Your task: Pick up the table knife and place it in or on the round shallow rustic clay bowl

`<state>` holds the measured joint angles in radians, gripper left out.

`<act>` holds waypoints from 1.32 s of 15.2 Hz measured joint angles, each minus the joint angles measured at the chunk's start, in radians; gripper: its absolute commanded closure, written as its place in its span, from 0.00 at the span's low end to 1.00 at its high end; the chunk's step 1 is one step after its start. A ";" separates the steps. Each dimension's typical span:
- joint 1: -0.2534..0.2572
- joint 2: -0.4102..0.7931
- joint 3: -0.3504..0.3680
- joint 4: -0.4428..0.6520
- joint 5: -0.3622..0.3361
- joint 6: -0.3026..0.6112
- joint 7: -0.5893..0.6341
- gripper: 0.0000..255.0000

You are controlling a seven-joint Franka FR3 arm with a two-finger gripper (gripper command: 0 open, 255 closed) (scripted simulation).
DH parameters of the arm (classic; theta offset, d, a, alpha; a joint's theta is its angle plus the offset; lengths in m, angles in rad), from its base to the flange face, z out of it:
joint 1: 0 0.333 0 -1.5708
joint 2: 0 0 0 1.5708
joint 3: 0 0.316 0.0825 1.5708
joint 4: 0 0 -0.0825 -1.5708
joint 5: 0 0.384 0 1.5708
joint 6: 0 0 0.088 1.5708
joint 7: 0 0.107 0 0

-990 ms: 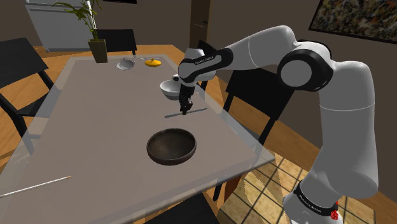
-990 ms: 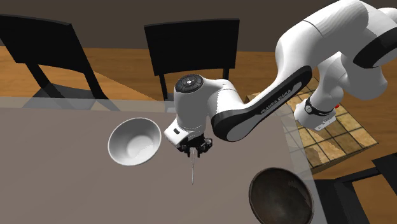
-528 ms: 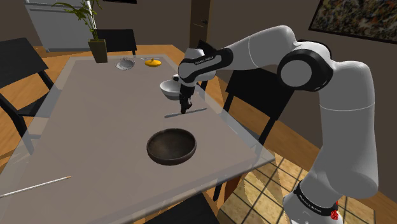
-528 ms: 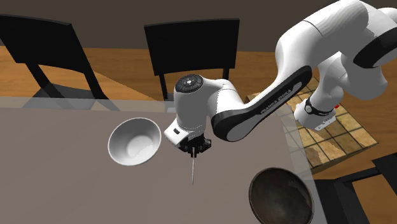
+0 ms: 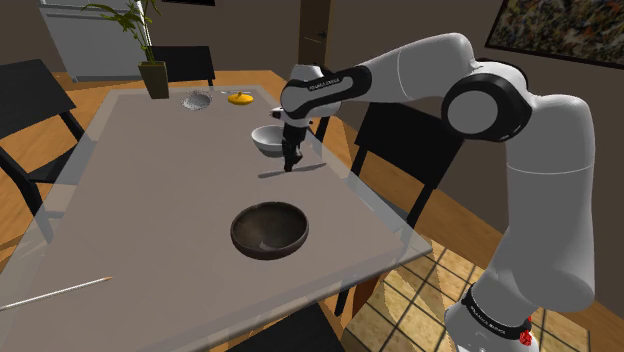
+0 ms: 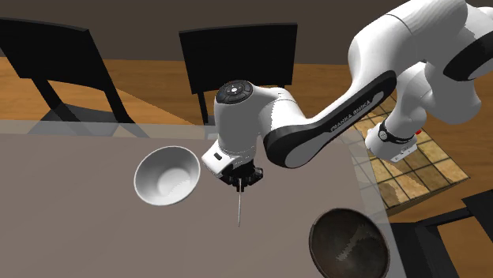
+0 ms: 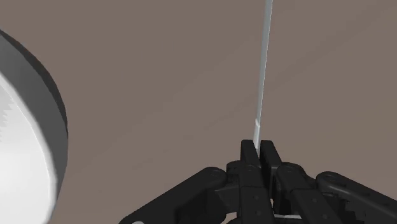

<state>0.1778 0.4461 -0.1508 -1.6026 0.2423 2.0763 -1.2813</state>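
The table knife (image 7: 261, 76) was clasped between the two fingers of your gripper (image 7: 259, 149), its thin pale length running straight out past the fingertips over the grey-brown desk (image 5: 150, 200). You held it just beside the white bowl (image 6: 166, 175), while the dark round clay bowl (image 5: 269, 228) sat well apart, lower in the shoulder view. Whether the knife touched the desk could not be told.
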 measured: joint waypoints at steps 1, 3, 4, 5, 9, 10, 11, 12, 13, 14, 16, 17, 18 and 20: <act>0.001 -0.005 0.000 0.005 -0.002 -0.010 0.003 1.00; -0.001 -0.012 -0.002 0.020 -0.005 -0.032 0.005 1.00; -0.001 -0.015 -0.003 0.031 -0.007 -0.045 0.008 1.00; -0.001 -0.019 -0.004 0.037 -0.008 -0.056 0.010 1.00; 0.000 -0.037 -0.006 0.065 -0.015 -0.101 0.019 1.00; -0.001 -0.039 -0.006 0.075 -0.016 -0.112 0.022 1.00; -0.001 -0.043 -0.007 0.085 -0.017 -0.126 0.024 1.00; -0.002 -0.046 -0.008 0.094 -0.018 -0.138 0.026 1.00; -0.002 -0.044 -0.008 0.111 -0.019 -0.152 0.029 1.00; -0.001 -0.048 -0.008 0.118 -0.021 -0.164 0.032 1.00; -0.002 -0.049 -0.009 0.144 -0.023 -0.189 0.036 1.00; -0.003 -0.052 -0.009 0.151 -0.024 -0.199 0.037 1.00; -0.004 -0.052 -0.009 0.164 -0.024 -0.212 0.039 1.00; -0.006 -0.053 -0.010 0.193 -0.026 -0.242 0.042 1.00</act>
<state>0.1715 0.3931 -0.1613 -1.4099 0.2165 1.8343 -1.2393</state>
